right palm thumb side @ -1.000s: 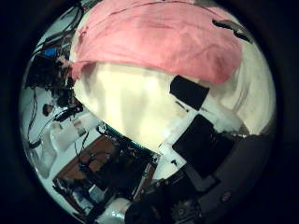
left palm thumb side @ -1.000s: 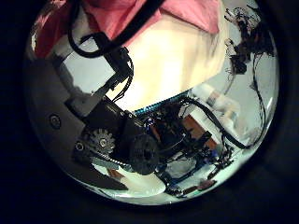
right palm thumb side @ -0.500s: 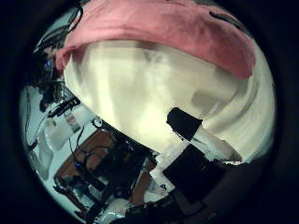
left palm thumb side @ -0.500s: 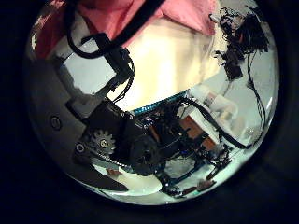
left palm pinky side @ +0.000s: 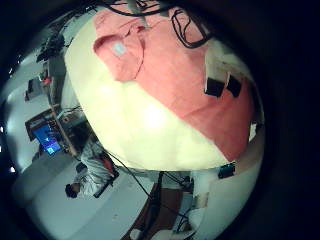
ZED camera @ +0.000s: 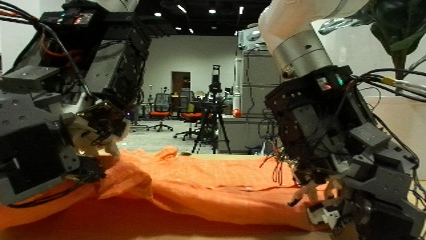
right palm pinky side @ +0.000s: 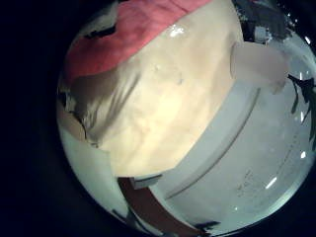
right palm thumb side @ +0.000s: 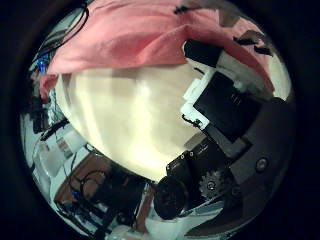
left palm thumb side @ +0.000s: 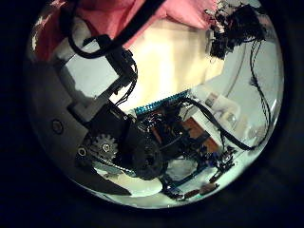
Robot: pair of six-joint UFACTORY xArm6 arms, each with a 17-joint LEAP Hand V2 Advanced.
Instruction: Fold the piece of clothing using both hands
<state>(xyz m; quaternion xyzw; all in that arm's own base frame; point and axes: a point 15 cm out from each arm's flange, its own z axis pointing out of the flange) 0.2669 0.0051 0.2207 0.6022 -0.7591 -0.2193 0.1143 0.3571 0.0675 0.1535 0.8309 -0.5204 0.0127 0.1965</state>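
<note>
An orange piece of clothing point(ZED camera: 200, 185) lies spread and rumpled on the table. My left hand point(ZED camera: 53, 140) hangs just above its edge, fingers relaxed, holding nothing. My right hand point(ZED camera: 340, 165) hangs over the other side, its fingers point(ZED camera: 320, 208) pointing down close to the cloth. The right thumb side palm view shows a finger point(right palm thumb side: 225, 90) reaching to the cloth's edge point(right palm thumb side: 130, 35). The left thumb side palm view shows cloth point(left palm thumb side: 180, 11) and another hand point(left palm thumb side: 233, 28).
The right little finger side palm view shows bare table point(right palm pinky side: 168, 99) beside the cloth point(right palm pinky side: 138, 30) and the table's edge point(right palm pinky side: 222, 118). Behind the table is a room with a tripod point(ZED camera: 213, 105) and chairs.
In the right thumb side palm view my fingers have come much further into view, up to the cloth's edge. In the left thumb side palm view the other hand has shifted along the cloth.
</note>
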